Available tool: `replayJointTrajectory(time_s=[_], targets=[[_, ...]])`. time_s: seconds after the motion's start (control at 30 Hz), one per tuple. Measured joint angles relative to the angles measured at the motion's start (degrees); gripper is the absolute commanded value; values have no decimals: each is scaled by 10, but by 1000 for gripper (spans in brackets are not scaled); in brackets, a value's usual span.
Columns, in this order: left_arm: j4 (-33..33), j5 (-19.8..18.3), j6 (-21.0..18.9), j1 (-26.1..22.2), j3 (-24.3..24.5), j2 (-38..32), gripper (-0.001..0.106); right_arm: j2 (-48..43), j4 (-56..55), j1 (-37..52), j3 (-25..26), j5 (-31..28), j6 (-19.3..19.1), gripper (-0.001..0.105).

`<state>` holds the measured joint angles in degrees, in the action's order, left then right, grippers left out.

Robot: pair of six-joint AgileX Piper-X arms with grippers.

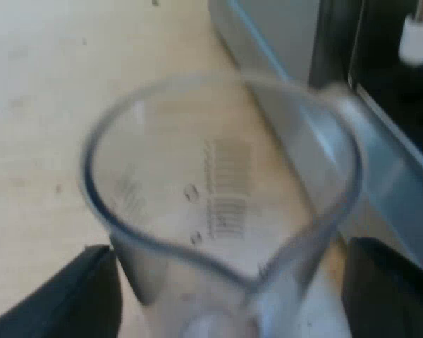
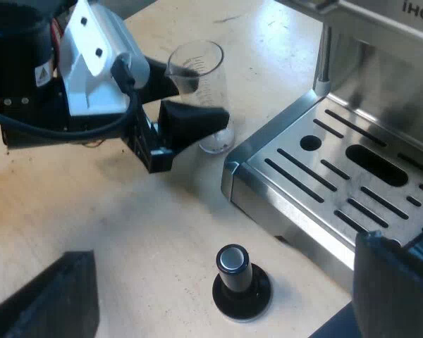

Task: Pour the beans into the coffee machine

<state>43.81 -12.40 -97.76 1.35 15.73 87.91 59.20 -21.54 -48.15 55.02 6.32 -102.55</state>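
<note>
Cut-off letters "HON" stand on the espresso machine.

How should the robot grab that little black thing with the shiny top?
Best grip the black tamper with the silver-capped knob by that upright round knob, coming straight down from above. It stands on its wide flat base, which sits too low on the light wooden table to pinch; the knob is narrow and free all round.

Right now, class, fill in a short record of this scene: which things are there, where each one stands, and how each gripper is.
measuring glass: upright, beside the corner of the espresso machine; no beans seen inside
left gripper: around the measuring glass
tamper: standing on the table, near the machine's drip tray
right gripper: open, above the tamper
</note>
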Motion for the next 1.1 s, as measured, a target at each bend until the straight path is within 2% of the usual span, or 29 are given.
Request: replayJointTrajectory(time_s=[0.2, 0.3, 0.43, 0.47, 0.57, 0.7, 0.87, 1.1], targets=[[-55, 0, -4, 0, 0, -21, 71, 0, 0, 0, 0, 0, 0, 78], [-122, 3, -4, 0, 0, -52, 71, 0, 0, 0, 0, 0, 0, 78], [-142, 3, -4, 0, 0, -63, 71, 0, 0, 0, 0, 0, 0, 78], [-230, 3, -5, 0, 0, -112, 71, 0, 0, 0, 0, 0, 4, 78], [-311, 3, -5, 0, 0, -168, 71, 0, -1, 0, 0, 0, 9, 78], [-391, 1, -5, 0, 0, -233, 71, 0, -12, 0, 0, 0, 13, 78], [-494, -35, -5, 0, -2, -365, 71, -20, -23, 0, 0, 0, 14, 78], [-611, -42, -5, 0, 20, -499, 71, -62, -78, 0, 0, -2, 14, 78]])
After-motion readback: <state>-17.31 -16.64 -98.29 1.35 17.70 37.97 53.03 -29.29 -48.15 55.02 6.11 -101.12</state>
